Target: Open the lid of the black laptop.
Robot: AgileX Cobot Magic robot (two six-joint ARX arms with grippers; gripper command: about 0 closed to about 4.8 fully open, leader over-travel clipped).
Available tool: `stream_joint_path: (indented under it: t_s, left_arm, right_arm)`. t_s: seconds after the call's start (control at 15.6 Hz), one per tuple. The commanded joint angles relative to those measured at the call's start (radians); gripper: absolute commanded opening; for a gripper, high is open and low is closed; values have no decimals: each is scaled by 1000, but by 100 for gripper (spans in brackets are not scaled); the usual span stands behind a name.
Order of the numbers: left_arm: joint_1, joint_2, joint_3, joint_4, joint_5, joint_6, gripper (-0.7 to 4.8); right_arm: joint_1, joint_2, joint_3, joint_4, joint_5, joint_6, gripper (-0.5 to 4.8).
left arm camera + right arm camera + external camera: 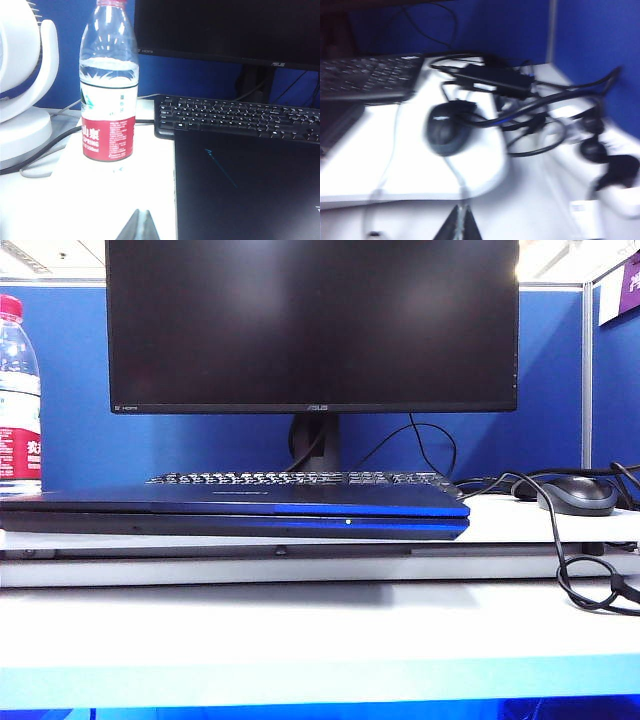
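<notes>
Monitor: I see the big black ASUS monitor [312, 325] on its stand at the back, in front of a blue partition, screen dark.
Desk: a white desk [300, 630] carries everything I can see.
Black laptop: the black laptop [235, 515] lies flat across the middle of the desk, front edge toward the exterior camera, one small white light lit on that edge.
Lid: the lid [230, 502] is down on the base, closed, with a bluish sheen; from the left wrist I see its dark top face [247, 187] just in front of the keyboard.
Keyboard: a separate black keyboard [237, 116] sits right behind the laptop, below the monitor.
Water bottle: a clear water bottle [108, 82] with a red label stands upright left of the laptop, apart from it.
Mouse: a dark mouse [575, 495] rests right of the laptop among black cables; the right wrist picture is blurred.
Left gripper: the left gripper [138, 227] hovers over bare desk near the bottle, tips pressed together, holding nothing.
Right gripper: the right gripper [459, 225] hangs near the mouse, tips together, nothing in them.
</notes>
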Motion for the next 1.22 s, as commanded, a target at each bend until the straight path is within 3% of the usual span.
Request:
stream_joint_path:
  t_s: [0.06,0.51,0.58,0.71,0.77,0.96,1.22]
  left_arm:
    - [0,-2,0,5,3,-3,-5]
    - [0,-2,0,13,3,-7,-5]
    - [0,-2,0,7,17,-71,-4]
    - [-1,-2,0,-39,56,-298,-5]
    - [-2,-2,0,-50,111,-319,-5]
    - [-2,-2,0,-18,326,-311,4]
    - [-2,-2,0,-198,315,-312,17]
  right_arm:
    - [2,-1,-2,20,-142,91,-6]
    - [3,-1,-2,9,-159,114,-6]
    - [4,-1,-2,-16,-203,206,-6]
    - [6,-1,-2,-8,-265,222,-6]
    - [6,-1,-2,13,-299,223,-6]
    - [6,-1,-2,98,-328,282,-6]
    - [58,37,4,139,-334,304,-7]
